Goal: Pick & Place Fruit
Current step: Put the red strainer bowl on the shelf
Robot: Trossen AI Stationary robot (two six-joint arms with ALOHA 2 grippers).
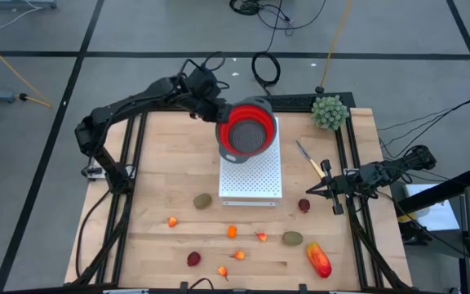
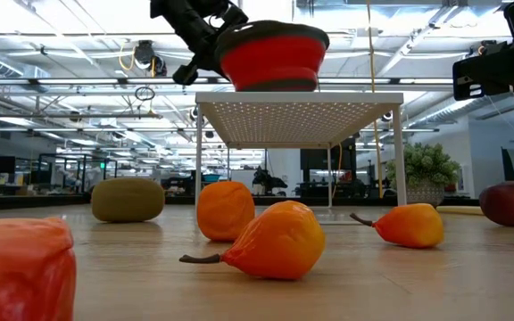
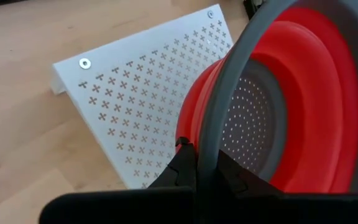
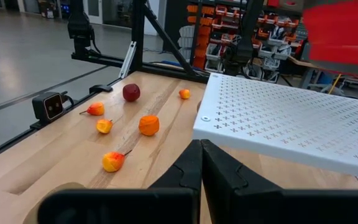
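**Left gripper** (image 3: 194, 165): fingers pinched on the grey rim of the red colander (image 1: 246, 129), which sits at or just above the far end of the white perforated stand (image 1: 251, 175). You cannot tell from these views whether its base rests fully on the stand.

**Right gripper** (image 4: 201, 163): fingers pressed together, holding nothing, waiting at the table's right edge beside the yellow-handled knife (image 1: 309, 160).

**Fruit**: all loose on the wooden table (image 1: 161, 155), none in the colander. A brown-green oval (image 1: 202, 200) and a dark-red ball (image 1: 303, 205) lie just off the stand's near corners. The small orange piece (image 1: 232, 231), a second oval (image 1: 292, 238), a second dark-red ball (image 1: 193, 259) and the red-orange oblong (image 1: 318, 259) lie toward the near edge.

**Handling note**: Seat the colander level and central on the stand before you let go; a rim grip tips it easily. Then send the right arm to the nearest ball first.
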